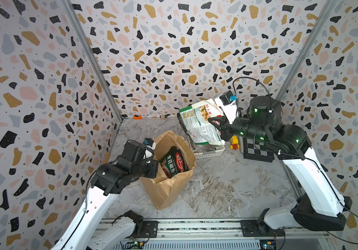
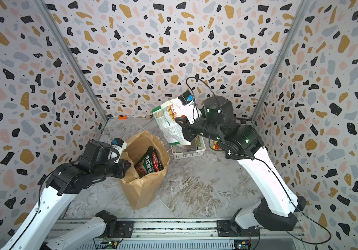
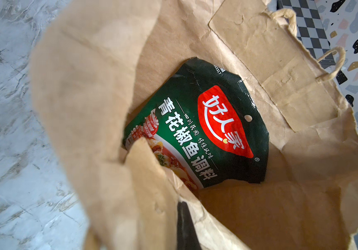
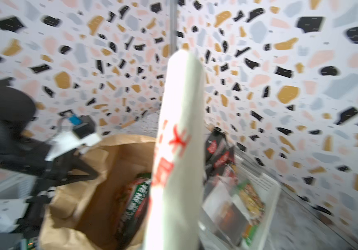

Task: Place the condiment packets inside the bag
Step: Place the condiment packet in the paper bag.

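The brown paper bag (image 1: 167, 194) (image 2: 139, 192) stands open on the marble tabletop (image 1: 227, 190), crinkled, and its twine handles show in the left wrist view (image 3: 282, 54). Inside it a dark green packet (image 1: 173, 162) (image 2: 150, 163) (image 3: 206, 134) leans against the paper wall. The packet is glossy, with a red logo patch, white Chinese lettering and a food photo low on its face.

The left gripper (image 1: 154, 169) (image 2: 128, 165) is closed on the bag's rim on the left arm's side, with one black finger (image 3: 184, 225) inside the paper.

The right gripper (image 1: 211, 121) (image 2: 181, 121) is clamped on a cream and green packet (image 1: 199, 123) (image 2: 169, 123), which it holds in the air over the white basket (image 1: 208, 154) (image 2: 189, 153), beyond the bag and apart from it. Fine print and a food photo face the top views. The right wrist view shows this packet edge-on (image 4: 180, 129), cream with red characters.

More packets lie in the basket (image 4: 269, 188), among them a black-red packet (image 4: 217, 151) and a green-yellow packet (image 4: 249, 201), both blurred.
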Tool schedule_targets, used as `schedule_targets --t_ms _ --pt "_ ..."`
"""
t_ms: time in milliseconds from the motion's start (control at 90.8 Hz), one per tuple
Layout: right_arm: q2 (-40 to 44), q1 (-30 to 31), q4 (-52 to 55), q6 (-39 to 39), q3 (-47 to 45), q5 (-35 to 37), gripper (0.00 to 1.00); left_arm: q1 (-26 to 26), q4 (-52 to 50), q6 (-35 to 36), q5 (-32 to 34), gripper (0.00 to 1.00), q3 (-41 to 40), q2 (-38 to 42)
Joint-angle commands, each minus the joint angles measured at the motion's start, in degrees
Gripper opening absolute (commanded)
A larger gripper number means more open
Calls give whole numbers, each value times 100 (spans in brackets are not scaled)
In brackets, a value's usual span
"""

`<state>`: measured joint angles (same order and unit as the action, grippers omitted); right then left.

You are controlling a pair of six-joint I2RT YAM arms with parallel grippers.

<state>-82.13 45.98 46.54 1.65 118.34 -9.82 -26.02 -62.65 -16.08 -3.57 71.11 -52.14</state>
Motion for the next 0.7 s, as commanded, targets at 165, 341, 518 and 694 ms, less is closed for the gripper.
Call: schedule_targets --t_ms 165,341,518,694 --pt "-9 142 -1347 1172 -1116 -1964 0 36 422 29 -119 0 -27 -7" --pt "106 175 -1326 1459 -1703 -1976 0 27 413 57 -91 0 -36 9" --pt "-136 205 -1493 1884 -1940 -2850 0 27 444 50 -98 0 -44 1" --pt "-465 274 -1940 2217 -2105 -2884 0 27 482 33 -176 0 -62 -28"
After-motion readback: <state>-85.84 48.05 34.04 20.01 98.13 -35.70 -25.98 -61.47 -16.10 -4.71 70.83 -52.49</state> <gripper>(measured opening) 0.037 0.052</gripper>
